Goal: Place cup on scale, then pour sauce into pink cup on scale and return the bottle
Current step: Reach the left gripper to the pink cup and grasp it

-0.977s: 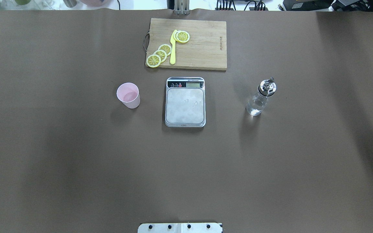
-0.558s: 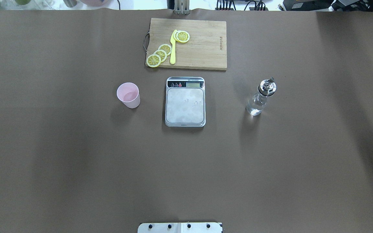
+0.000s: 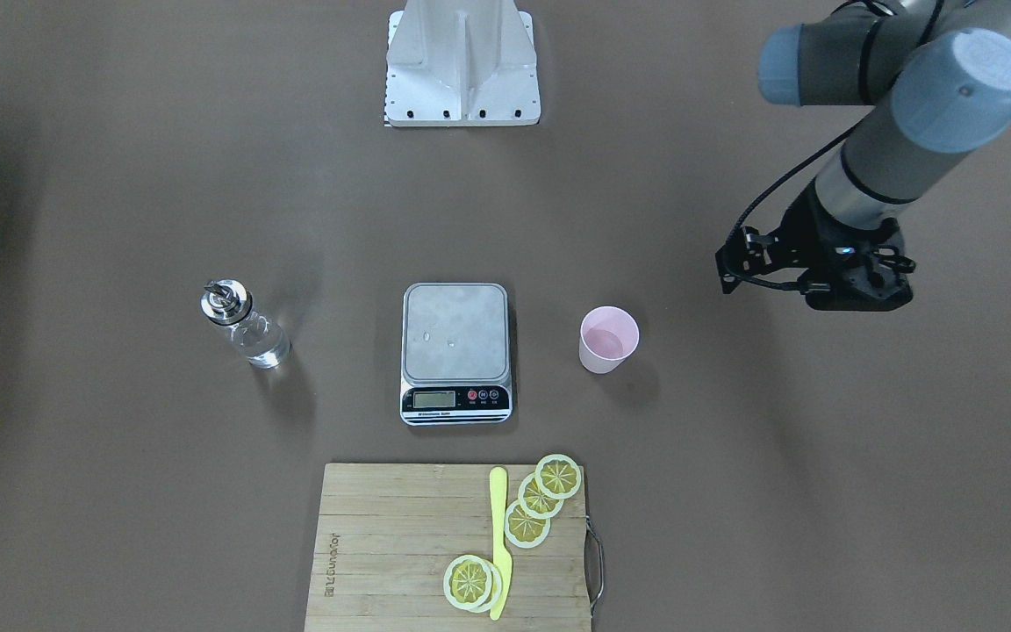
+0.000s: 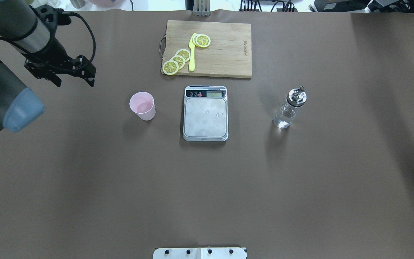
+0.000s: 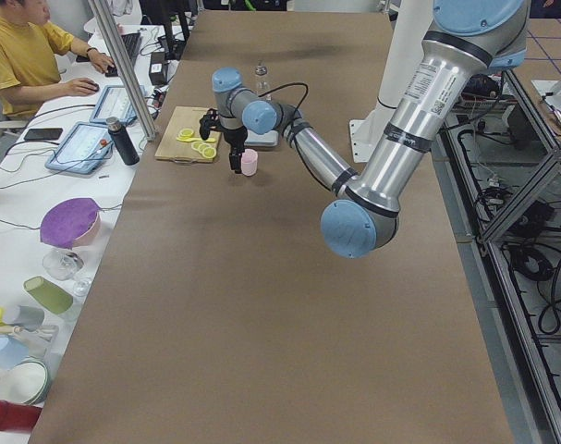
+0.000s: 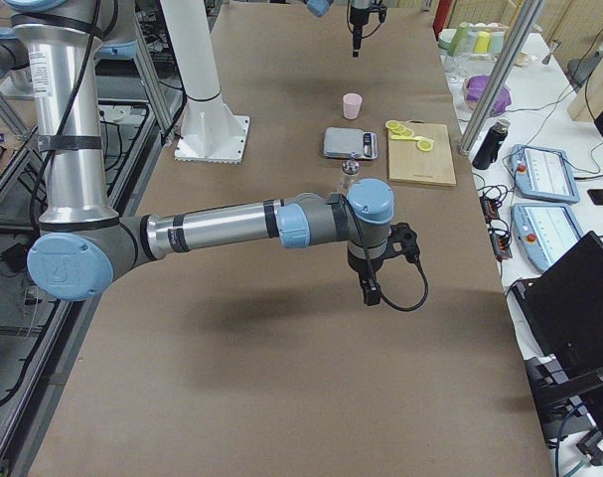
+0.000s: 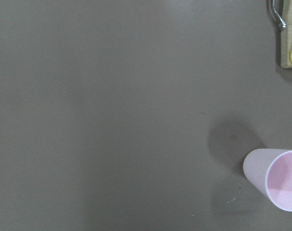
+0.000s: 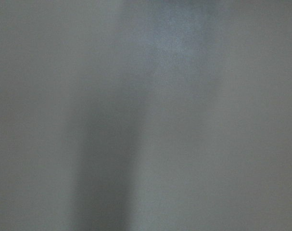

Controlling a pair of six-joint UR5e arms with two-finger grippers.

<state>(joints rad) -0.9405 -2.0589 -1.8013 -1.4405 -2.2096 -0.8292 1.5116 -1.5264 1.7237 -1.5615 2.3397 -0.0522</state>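
Note:
The pink cup (image 4: pixel 142 105) stands upright on the table to the left of the scale (image 4: pixel 205 114), whose plate is bare. The glass bottle (image 4: pixel 289 109), with clear sauce inside and a silver pourer, stands to the right of the scale. My left arm's wrist (image 4: pixel 60 68) hovers behind and to the left of the cup. My left gripper (image 5: pixel 232 166) points down beside the cup (image 5: pixel 250 163); it is open and empty. The cup shows at the lower right of the left wrist view (image 7: pixel 275 179). My right gripper (image 6: pixel 369 291) hangs over bare table short of the bottle; I cannot tell its state.
A wooden cutting board (image 4: pixel 225 54) with lemon slices (image 4: pixel 178 59) and a yellow knife (image 4: pixel 192 54) lies behind the scale. The robot's base plate (image 3: pixel 462 79) is at the near edge. The right wrist view shows only bare brown table.
My left arm has come into the overhead view from the left edge and moved toward the cup. The cup, scale and bottle have not moved.

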